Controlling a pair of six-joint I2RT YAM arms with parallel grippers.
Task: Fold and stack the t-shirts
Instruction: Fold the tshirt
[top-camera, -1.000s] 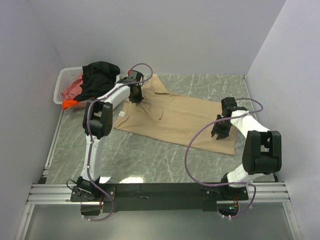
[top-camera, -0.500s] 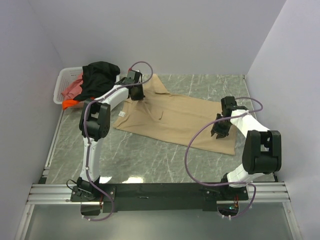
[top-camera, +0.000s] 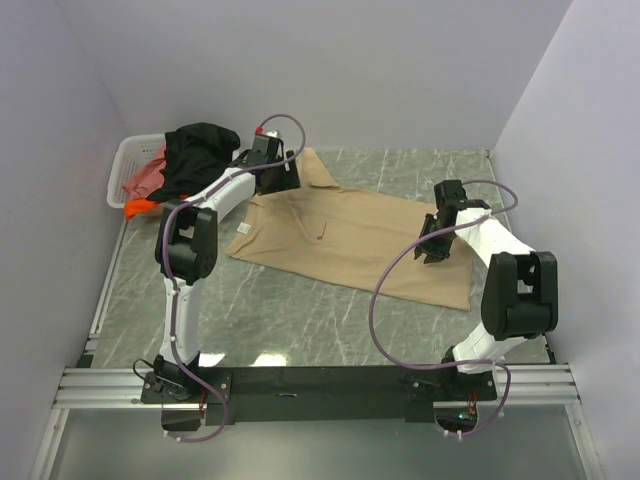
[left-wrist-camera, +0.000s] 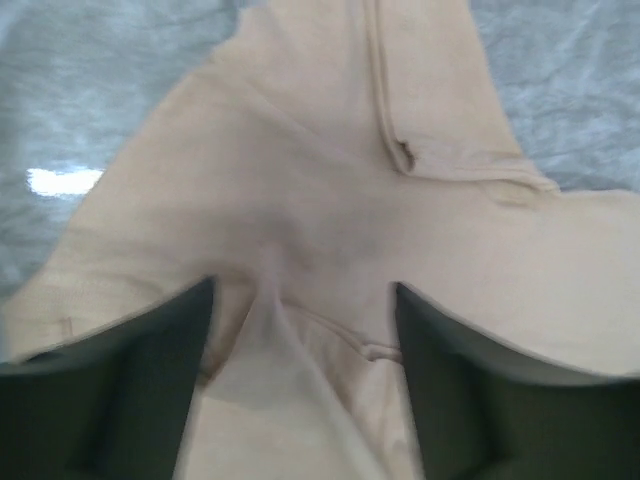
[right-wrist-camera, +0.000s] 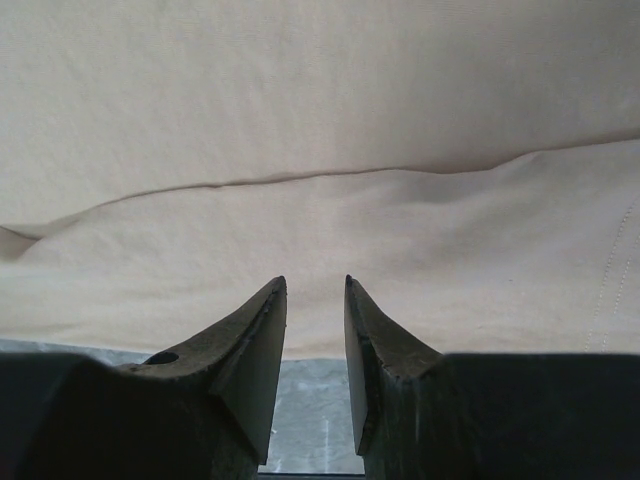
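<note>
Tan t-shirt (top-camera: 350, 240) is lying spread out across the bench (top-camera: 300, 310). Left claw (left-wrist-camera: 302, 290) is hovering over its far-left end, fingers wide apart, with a raised crease of cloth sitting between them. Right claw (right-wrist-camera: 315, 285) is sitting at the shirt's edge on the right end, fingers only narrowly apart, gripping nothing. Black t-shirt (top-camera: 200, 150) is draping over the basket (top-camera: 125, 160) at far left.

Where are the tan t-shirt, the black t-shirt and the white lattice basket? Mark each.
tan t-shirt (top-camera: 350, 235), top external view, middle of its body.
black t-shirt (top-camera: 200, 150), top external view, middle of the heap.
white lattice basket (top-camera: 118, 168), top external view, left rim.
</note>
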